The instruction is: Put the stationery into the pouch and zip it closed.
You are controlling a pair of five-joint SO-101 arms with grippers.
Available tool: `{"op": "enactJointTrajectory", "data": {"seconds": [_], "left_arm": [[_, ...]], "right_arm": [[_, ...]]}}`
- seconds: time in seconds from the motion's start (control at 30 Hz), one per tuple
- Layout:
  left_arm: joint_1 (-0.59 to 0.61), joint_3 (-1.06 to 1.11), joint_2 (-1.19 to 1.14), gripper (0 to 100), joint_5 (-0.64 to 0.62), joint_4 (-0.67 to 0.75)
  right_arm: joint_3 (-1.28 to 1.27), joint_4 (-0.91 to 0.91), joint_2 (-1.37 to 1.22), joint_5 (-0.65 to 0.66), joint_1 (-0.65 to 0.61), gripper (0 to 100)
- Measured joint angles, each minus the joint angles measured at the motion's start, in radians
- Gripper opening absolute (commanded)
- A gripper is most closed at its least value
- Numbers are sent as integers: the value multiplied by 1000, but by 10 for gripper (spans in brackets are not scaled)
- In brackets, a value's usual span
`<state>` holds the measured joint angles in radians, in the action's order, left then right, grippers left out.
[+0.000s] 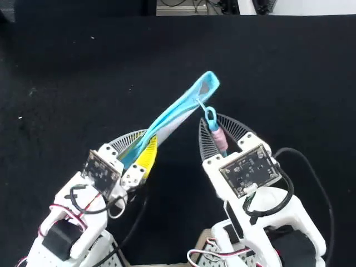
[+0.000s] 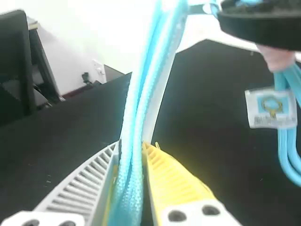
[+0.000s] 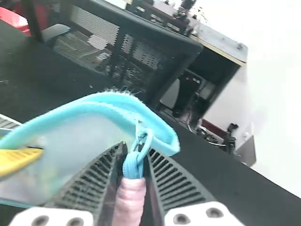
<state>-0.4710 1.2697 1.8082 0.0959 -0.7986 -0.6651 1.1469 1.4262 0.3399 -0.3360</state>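
High view: over the black bench (image 1: 67,72) hangs the blue pouch (image 1: 175,114), soft, light, likely floppy. The left gripper (image 1: 146,146) has its jaws clamped on the pouch's near end. The right gripper (image 1: 214,127) has its jaws pinching the pink zip pull (image 1: 218,139) by the pouch's far end, the sensible hold.

High camera: we look down on black counter (image 1: 67,67), both arms at near edge. Left wrist camera: we sit close behind left tool (image 2: 131,148), facing along it toward pale wall. Right wrist camera: close behind right tool (image 3: 135,150), facing room furniture. All three share blue pouch (image 1: 172,114); left wrist also catches right tool.
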Motion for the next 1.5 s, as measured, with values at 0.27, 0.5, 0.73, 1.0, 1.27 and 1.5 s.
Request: {"op": "enactJointTrajectory", "data": {"seconds": [0.27,0.5,0.73,1.0,1.27,1.5], "left_arm": [[2,55,15,34,-54,-104],[2,-37,17,195,-8,-292],[5,-100,14,150,17,-292],[-17,-101,12,152,20,-201],[-74,-106,14,148,135,-196],[-57,-121,15,41,150,-273]], "right_arm": [[32,0,-101,-54,-87,10],[37,37,-114,-51,-89,10],[37,63,-106,-51,-91,10],[37,68,-106,-51,-138,10],[37,84,-106,-51,-218,10],[37,84,-106,-51,-222,10]]}}
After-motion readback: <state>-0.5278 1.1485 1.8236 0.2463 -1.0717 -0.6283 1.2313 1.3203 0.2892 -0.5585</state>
